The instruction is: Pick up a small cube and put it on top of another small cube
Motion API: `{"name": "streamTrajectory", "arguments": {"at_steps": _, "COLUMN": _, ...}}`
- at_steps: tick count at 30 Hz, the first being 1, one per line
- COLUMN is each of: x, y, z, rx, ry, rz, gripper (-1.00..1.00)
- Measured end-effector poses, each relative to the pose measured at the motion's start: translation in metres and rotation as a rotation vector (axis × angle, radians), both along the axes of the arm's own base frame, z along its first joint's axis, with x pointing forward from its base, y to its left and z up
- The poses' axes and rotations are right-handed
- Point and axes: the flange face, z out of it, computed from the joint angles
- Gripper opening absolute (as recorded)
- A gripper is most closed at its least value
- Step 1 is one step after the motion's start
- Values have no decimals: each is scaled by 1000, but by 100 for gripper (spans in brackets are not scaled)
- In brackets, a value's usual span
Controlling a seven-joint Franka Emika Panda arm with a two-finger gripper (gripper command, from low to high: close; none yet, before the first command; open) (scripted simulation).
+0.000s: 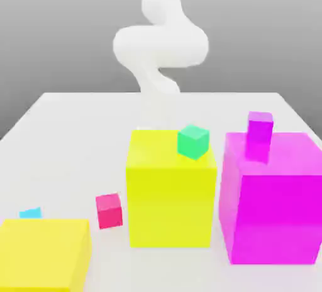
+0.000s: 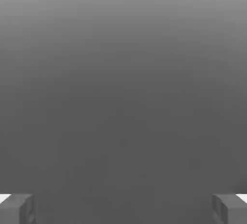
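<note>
With its two fingers being spread wide, the claw point(image 2: 123, 209) is being held open in the hand view. In the exterior view, where clock directions are being read from the centre of the scene, the white arm point(image 1: 161, 46) is being seen at 12 o'clock, its bent links being set above the far part of the pale surface point(image 1: 75, 140). Near the centre, toward 3 o'clock, a small green cube point(image 1: 194, 142) is being supported on top of the tall yellow block point(image 1: 170, 206), which is itself being seen at 6 o'clock. At 3 o'clock, a small purple cube point(image 1: 260, 125) is being carried on top of the large magenta block point(image 1: 277, 215), whose bulk is being seen at 4 o'clock. On the surface at 7 o'clock, a small pink-red cube point(image 1: 109, 211) is being shown near the tall yellow block, apart from it. Out at 8 o'clock, the small cyan cube point(image 1: 30, 213) is being partly hidden by the nearer yellow block point(image 1: 43, 256), which is being cropped by the frame between 7 and 8 o'clock.
</note>
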Motion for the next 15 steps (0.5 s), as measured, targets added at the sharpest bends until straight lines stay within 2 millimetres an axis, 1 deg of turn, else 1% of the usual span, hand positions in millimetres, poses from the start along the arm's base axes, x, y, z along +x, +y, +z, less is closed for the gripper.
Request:
{"name": "streamTrajectory", "arguments": {"at_steps": 3, "x": 32, "y": -32, "z": -50, "rx": -28, "ry": 81, "rz": 45, "gripper": 0}}
{"name": "streamTrajectory", "arguments": {"at_steps": 7, "x": 60, "y": -73, "z": -119, "rx": -59, "ry": 181, "rz": 100, "gripper": 0}}
{"name": "streamTrajectory", "arguments": {"at_steps": 11, "x": 74, "y": -114, "z": -192, "rx": -84, "ry": 279, "rz": 153, "gripper": 0}}
{"name": "streamTrajectory", "arguments": {"at_steps": 15, "x": 72, "y": -153, "z": -265, "rx": -106, "ry": 376, "rz": 205, "gripper": 0}}
